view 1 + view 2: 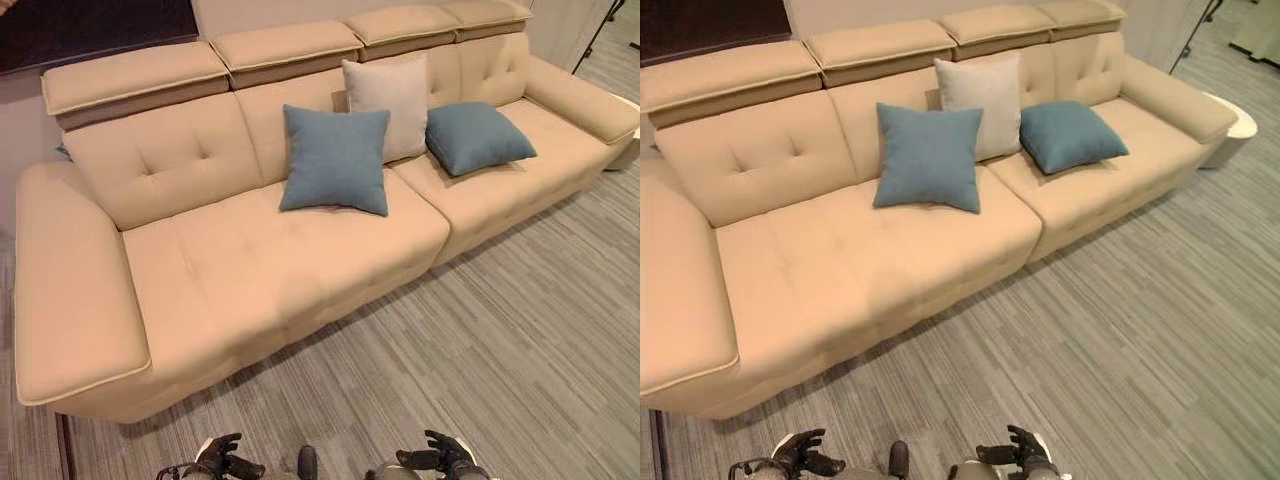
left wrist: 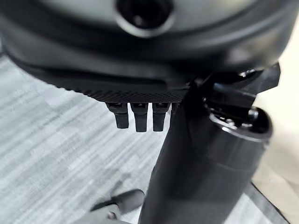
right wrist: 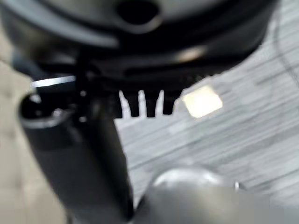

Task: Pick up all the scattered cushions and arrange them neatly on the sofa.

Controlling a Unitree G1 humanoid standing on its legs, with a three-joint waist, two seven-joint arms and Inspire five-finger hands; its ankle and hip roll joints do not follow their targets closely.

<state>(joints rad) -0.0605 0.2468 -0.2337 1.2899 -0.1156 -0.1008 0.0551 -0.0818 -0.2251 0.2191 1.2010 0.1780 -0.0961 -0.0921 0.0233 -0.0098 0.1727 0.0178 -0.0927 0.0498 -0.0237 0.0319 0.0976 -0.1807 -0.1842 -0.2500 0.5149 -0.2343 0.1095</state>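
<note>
Sofa [image 1: 250, 260] first, long and tan, stretching across the grey striped floor [image 1: 520, 350], and on it all three cushions: one blue cushion [image 1: 335, 160] propped upright against the backrest near the sofa's middle, a beige cushion [image 1: 388, 105] standing just behind and beside it, and a second blue cushion [image 1: 478, 137] lying tilted on the next seat toward the far armrest. Down in front of the sofa, over the floor, left hand [image 1: 222, 457] and right hand [image 1: 440, 458] hang low with fingers loosely spread, holding nothing.

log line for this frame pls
cushions: two blue, one beige, all on sofa | left hand: open, empty | right hand: open, empty
</note>
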